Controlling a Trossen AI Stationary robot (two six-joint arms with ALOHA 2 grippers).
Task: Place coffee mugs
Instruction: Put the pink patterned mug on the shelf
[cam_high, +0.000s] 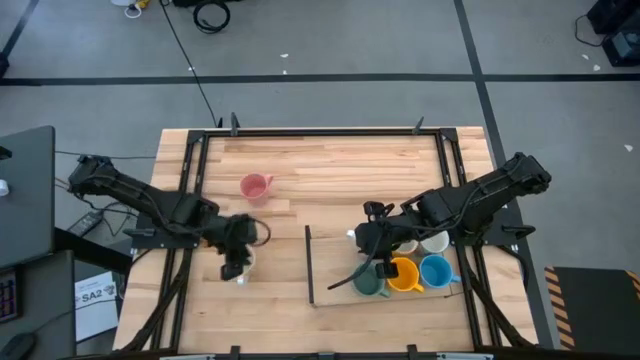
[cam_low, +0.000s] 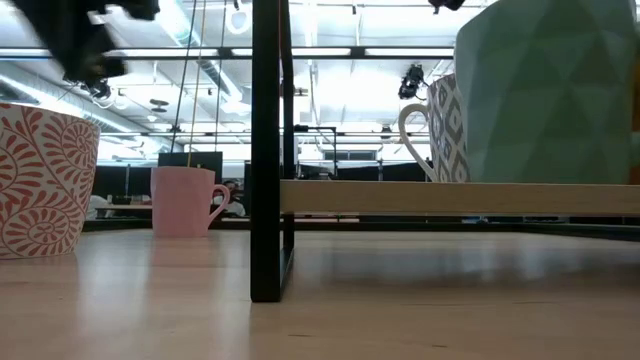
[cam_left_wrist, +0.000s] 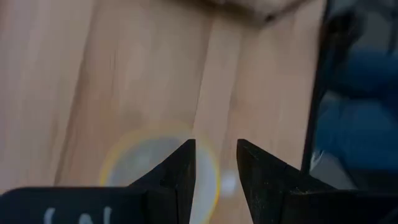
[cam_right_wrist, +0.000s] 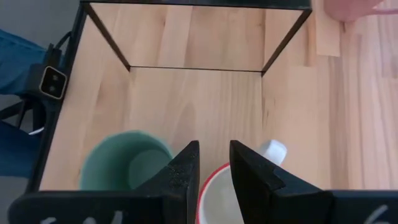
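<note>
Pink mug (cam_high: 255, 186) stands upright on the counter (cam_high: 330, 160), handle toward 3 o'clock. Left jaws (cam_high: 236, 262), narrowly parted, hang over a patterned mug (cam_low: 40, 180). Right jaws (cam_high: 371, 258), narrowly parted, straddle a red-rimmed mug's (cam_right_wrist: 221, 196) rim beside the green mug (cam_right_wrist: 124, 165).

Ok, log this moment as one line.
left tool: over patterned mug, fingers slightly apart | right tool: over red-rimmed white mug in rack | pink mug: on table, alone
</note>
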